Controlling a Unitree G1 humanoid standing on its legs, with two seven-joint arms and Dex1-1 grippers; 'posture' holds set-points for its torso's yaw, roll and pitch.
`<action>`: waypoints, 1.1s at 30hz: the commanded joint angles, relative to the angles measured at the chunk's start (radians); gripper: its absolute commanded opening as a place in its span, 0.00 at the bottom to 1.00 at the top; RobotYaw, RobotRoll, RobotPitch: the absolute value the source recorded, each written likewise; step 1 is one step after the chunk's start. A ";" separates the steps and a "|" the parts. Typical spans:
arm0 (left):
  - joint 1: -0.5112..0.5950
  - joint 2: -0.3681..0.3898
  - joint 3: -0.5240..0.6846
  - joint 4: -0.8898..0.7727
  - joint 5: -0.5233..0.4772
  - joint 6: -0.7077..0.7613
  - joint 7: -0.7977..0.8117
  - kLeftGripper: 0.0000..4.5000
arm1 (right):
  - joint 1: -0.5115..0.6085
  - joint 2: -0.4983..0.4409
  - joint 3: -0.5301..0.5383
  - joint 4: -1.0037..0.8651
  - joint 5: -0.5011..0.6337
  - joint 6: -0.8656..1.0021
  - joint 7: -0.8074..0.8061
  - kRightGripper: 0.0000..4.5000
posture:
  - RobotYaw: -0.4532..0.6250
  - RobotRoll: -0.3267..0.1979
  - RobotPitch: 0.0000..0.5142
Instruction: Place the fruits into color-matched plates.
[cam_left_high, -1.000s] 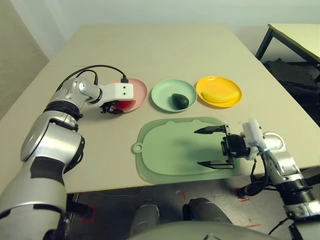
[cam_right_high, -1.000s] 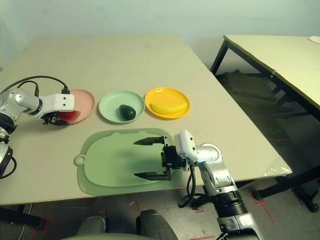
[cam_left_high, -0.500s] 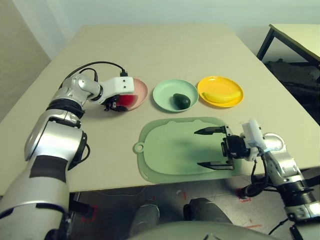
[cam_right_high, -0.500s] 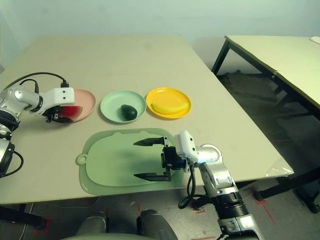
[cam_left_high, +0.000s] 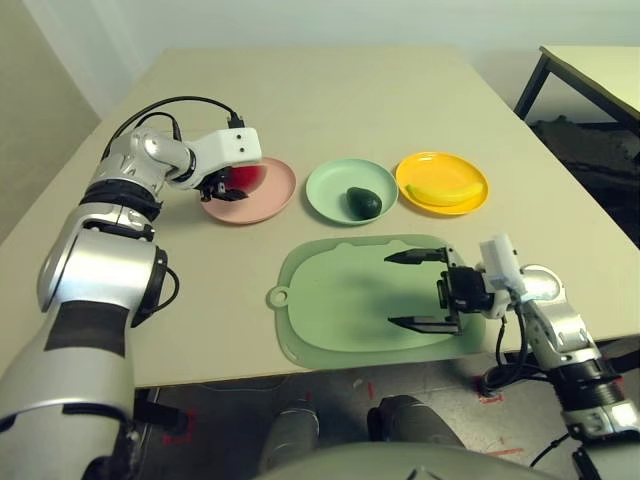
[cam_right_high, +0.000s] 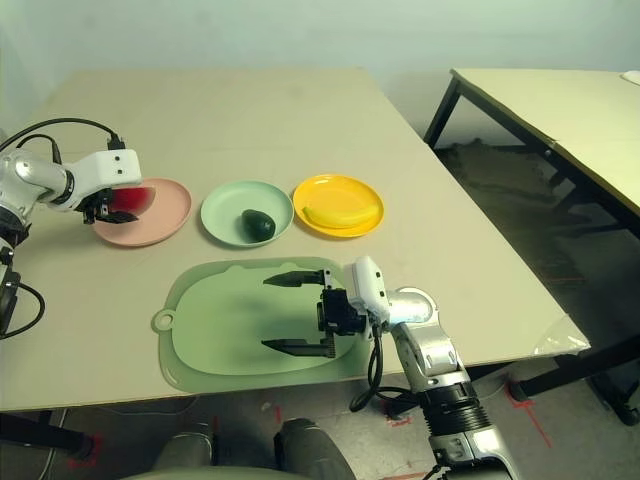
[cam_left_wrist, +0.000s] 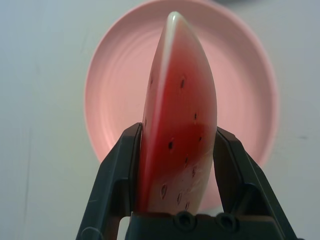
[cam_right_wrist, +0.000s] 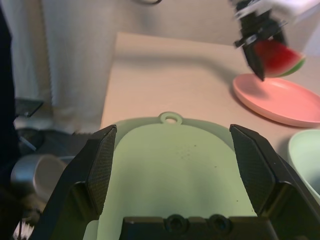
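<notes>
Watermelon wedge (cam_left_wrist: 180, 125) pinched in left gripper (cam_left_high: 222, 184), held well above the middle of the pink plate (cam_left_high: 262, 197), not resting on it. Wedge sits edge-on between the fingers, rind away from the wrist, so opening them should drop it flat into the plate; red goes with pink, likely why it's here. Avocado (cam_left_high: 362, 202) lies in the green plate (cam_left_high: 330, 185), banana (cam_left_high: 440, 190) in the yellow plate (cam_left_high: 455, 168), both matched and done. Right gripper (cam_left_high: 418, 290) spread wide, empty, hovering over the near-right part of the green mat (cam_left_high: 330, 310) on the worktop (cam_left_high: 340, 100), parked out of the way. Only the release is left.
</notes>
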 joint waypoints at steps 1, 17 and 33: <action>0.022 -0.022 -0.013 0.024 0.034 0.018 0.067 0.51 | 0.021 -0.008 -0.020 -0.050 0.017 0.048 -0.058 1.00 | 0.30 0.62 0.10; 0.037 -0.034 -0.005 0.032 0.065 0.023 0.110 0.51 | 0.034 -0.025 -0.007 -0.099 -0.034 0.190 -0.273 1.00 | 0.29 0.62 0.10; 0.040 -0.035 -0.009 0.033 0.076 0.029 0.148 0.99 | 0.019 -0.012 0.005 -0.082 -0.073 0.229 -0.361 1.00 | 0.29 0.62 0.10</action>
